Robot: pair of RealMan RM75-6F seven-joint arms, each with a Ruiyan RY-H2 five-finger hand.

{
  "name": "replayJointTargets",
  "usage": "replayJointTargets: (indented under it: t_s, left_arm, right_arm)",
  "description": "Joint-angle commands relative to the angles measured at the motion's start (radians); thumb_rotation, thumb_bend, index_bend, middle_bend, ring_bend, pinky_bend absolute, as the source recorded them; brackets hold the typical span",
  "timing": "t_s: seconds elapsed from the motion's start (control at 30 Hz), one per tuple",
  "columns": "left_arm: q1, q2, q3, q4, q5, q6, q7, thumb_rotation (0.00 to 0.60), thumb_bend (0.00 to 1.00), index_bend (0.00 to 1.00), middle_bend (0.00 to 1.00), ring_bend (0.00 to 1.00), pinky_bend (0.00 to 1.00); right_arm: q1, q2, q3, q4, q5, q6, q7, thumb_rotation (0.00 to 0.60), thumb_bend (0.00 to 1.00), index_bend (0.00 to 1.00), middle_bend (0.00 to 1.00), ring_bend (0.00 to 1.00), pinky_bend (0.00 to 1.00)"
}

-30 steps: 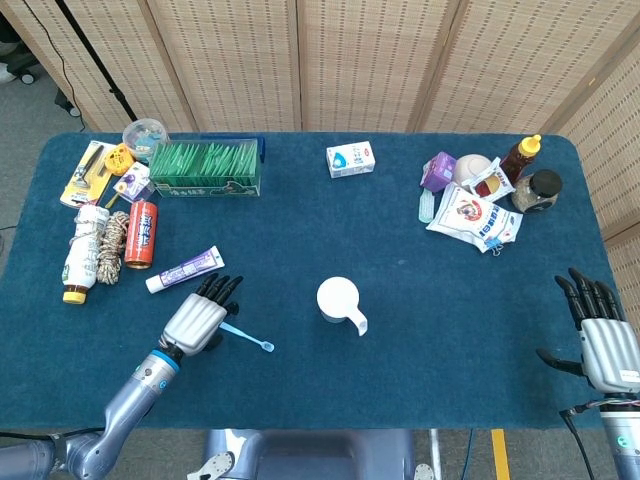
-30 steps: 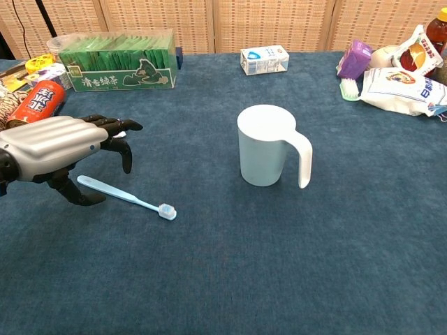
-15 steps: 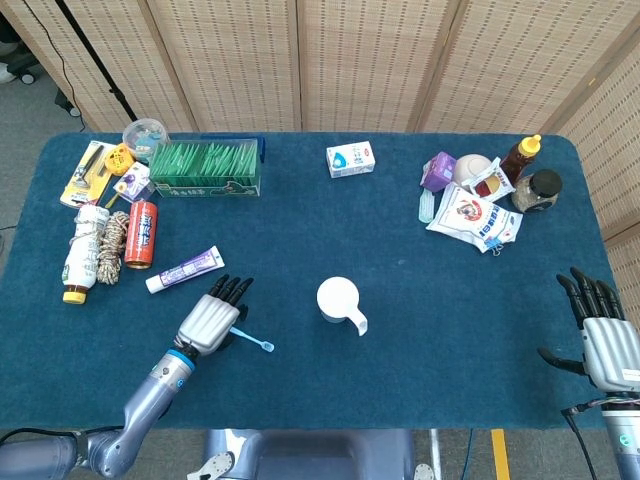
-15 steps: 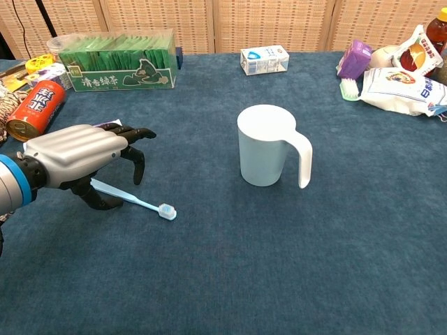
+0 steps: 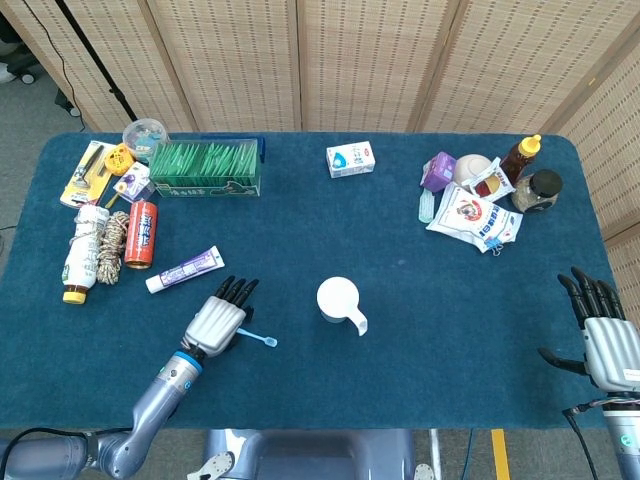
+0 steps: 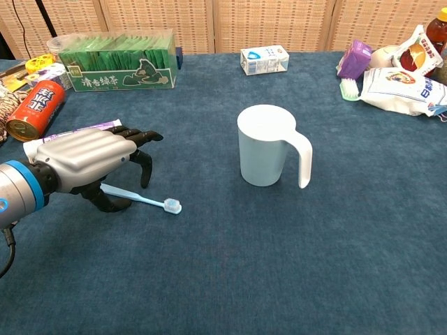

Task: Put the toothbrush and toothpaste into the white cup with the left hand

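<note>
Chest view shows the left hand [image 6: 87,159] arched over the handle end of the light-blue plastic toothbrush [image 6: 143,201], fingers curled down around it; whether a grip has been made cannot be told. Judged step: grasping the toothbrush, first of two items. The next move calls for a firm pinch, a lift, then travel toward the white handled cup [image 6: 264,146], well apart beyond the brush head. That stretch of the dark-blue cloth surface [image 6: 279,265] offers open room. The white-and-purple toothpaste tube [image 5: 184,270] lies just behind the hand. The right hand [image 5: 608,340] hovers released above the near right surface edge.
</note>
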Motion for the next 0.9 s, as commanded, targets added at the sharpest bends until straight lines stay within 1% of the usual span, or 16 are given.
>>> replayJointTargets:
  t_s: [0.03,0.2,0.47,0.67,0.9]
  left_arm:
    - [-0.002,-0.004,0.003,0.002,-0.003,0.003,0.004,0.600,0.32,0.53,0.00,0.00,0.00]
    - [-0.002,-0.010,0.007,0.008,-0.010,0.015,0.013,0.600,0.34,0.59,0.00,0.00,0.00]
    - [-0.004,0.001,0.007,0.002,-0.019,0.020,0.008,0.600,0.34,0.59,0.00,0.00,0.00]
    - [-0.001,0.040,-0.005,-0.027,-0.001,0.036,-0.045,0.600,0.34,0.59,0.00,0.00,0.00]
    - [0.007,0.114,-0.033,-0.079,0.038,0.054,-0.168,0.600,0.34,0.59,0.00,0.00,0.00]
  right_arm:
    - [0.000,0.001,-0.001,0.000,-0.001,-0.002,0.004,0.600,0.00,0.00,0.00,0.00,0.00]
    - [0.001,0.002,-0.001,0.000,-0.002,-0.002,0.005,0.600,0.00,0.00,0.00,0.00,0.00]
    - [0.000,0.002,-0.002,-0.001,-0.002,-0.002,0.003,0.600,0.00,0.00,0.00,0.00,0.00]
    - [0.002,0.001,-0.003,-0.001,-0.002,-0.005,0.000,0.600,0.00,0.00,0.00,0.00,0.00]
    - [0.002,-0.001,-0.004,-0.003,-0.003,-0.004,-0.007,0.600,0.00,0.00,0.00,0.00,0.00]
